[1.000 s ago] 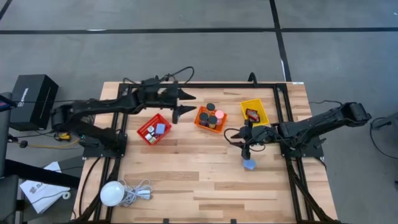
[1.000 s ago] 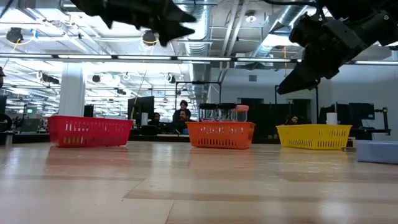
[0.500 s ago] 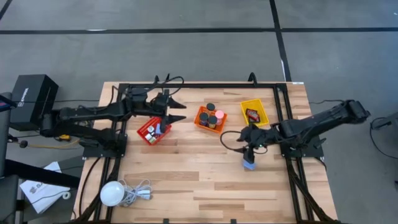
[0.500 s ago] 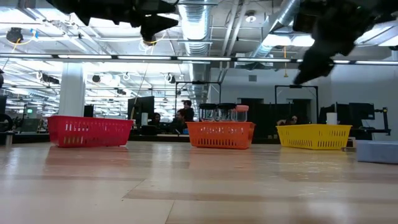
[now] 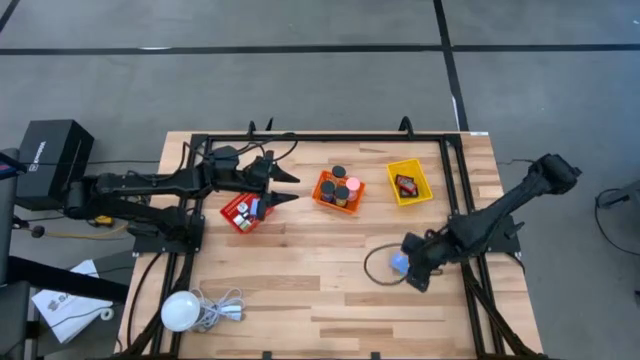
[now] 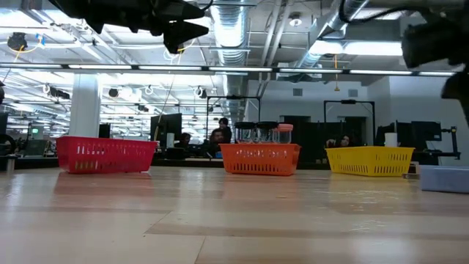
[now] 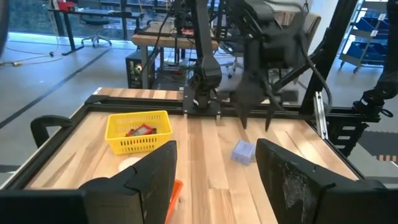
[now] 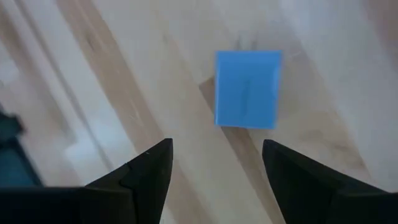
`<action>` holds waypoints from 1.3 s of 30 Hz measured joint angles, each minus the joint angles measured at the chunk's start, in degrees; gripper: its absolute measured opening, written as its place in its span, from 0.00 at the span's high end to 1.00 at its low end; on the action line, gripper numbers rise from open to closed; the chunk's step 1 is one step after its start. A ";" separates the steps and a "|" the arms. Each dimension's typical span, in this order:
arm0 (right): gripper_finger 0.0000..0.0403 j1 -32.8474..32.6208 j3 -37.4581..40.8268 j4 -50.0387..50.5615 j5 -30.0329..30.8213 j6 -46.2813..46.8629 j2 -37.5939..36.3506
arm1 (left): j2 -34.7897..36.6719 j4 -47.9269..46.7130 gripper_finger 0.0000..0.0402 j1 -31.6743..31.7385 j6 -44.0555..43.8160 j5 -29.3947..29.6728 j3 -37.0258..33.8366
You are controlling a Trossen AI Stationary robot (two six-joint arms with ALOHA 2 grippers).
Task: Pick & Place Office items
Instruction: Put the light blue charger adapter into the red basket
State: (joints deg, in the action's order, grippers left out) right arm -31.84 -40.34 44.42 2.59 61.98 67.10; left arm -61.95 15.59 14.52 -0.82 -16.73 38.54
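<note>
Step in hand: the lone blue block [image 8: 247,89] is being approached by the right gripper [image 8: 214,165], judged from how the two lie.
Block position: it is lying flat on the bare wooden surface [image 5: 300,270], well apart from the three baskets, just beside the right gripper [image 5: 413,272] in the high view.
Right gripper: its fingers are being held spread, with nothing between them; the block is lying just ahead of the gap, not yet inside it.
Left gripper [image 5: 285,187]: it is being held above the surface beside the red basket [image 5: 236,214], fingers spread and empty.
Items already sorted: dark cylinders and a pink one are standing in the orange basket [image 5: 322,196]; a small red and black piece is lying in the yellow basket [image 5: 422,190].
Doing it well: the block's flat sides should be lined up with the finger pads before closing, since it is sitting slightly off the gap's centre line in the wrist view.
Descent: the fingertips should be brought low enough to catch the block's mid-height, not its top edge.
Risk: a corner-on squeeze is likely to twist or flick the block away.
</note>
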 joint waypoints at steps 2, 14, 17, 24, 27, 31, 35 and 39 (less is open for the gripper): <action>0.41 -0.94 0.00 -1.09 -0.05 -0.91 3.52 | 0.00 0.16 0.47 0.00 0.10 0.13 0.00; 0.41 4.62 -13.92 14.55 0.00 -9.02 21.55 | -0.02 2.66 0.47 0.00 0.01 0.85 0.02; 0.41 5.95 -15.82 13.66 -0.99 -11.39 25.06 | -0.02 2.83 0.47 0.00 -0.08 0.86 0.02; 0.41 8.77 -21.05 14.87 -10.08 -22.49 32.23 | -0.02 2.94 0.47 0.00 -0.09 0.85 0.02; 0.41 8.83 -23.03 16.30 -10.12 -25.21 33.80 | -0.02 2.91 0.47 0.00 -0.11 0.85 0.02; 0.41 9.81 -24.50 19.18 -9.22 -23.77 34.55 | -0.02 2.87 0.47 0.00 -0.11 0.83 0.02; 0.41 10.53 -24.55 19.86 -8.40 -20.20 34.55 | -0.02 2.91 0.47 0.00 -0.11 0.84 0.02; 0.41 10.98 -24.55 20.75 -9.11 -21.37 34.53 | -0.02 2.94 0.47 0.00 -0.93 0.84 0.02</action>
State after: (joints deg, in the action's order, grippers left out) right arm -20.87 -64.88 65.17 -6.51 40.60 101.62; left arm -61.98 18.53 14.52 -1.75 -15.89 38.57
